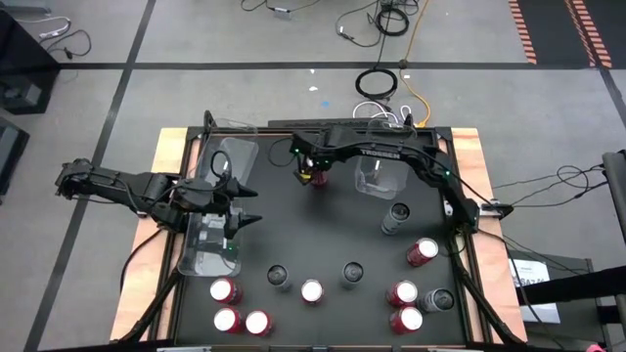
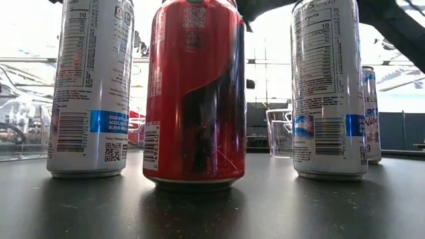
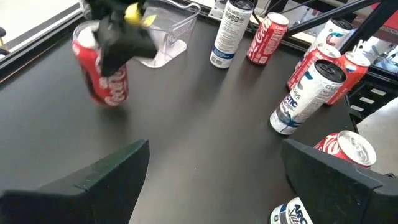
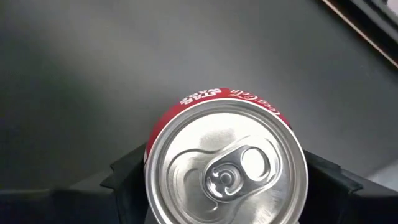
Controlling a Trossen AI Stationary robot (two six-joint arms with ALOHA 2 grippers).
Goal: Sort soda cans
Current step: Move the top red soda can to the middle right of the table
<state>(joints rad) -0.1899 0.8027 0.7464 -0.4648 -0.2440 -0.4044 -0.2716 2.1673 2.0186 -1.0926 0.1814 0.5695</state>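
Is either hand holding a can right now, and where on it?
The right hand holds an upright red can just below its rim, fingers at opposite sides. The left hand holds nothing.

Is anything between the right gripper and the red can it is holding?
Nothing visible. The right gripper has a finger on either side of the red can, directly over its top.

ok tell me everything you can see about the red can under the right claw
The red can is a glossy red metal drink can with white script lettering, a silvery top and an unopened pull tab. It is held upright above the dark table, near the far middle beside a clear bin. The right claw grips it from above, fingers on both sides.
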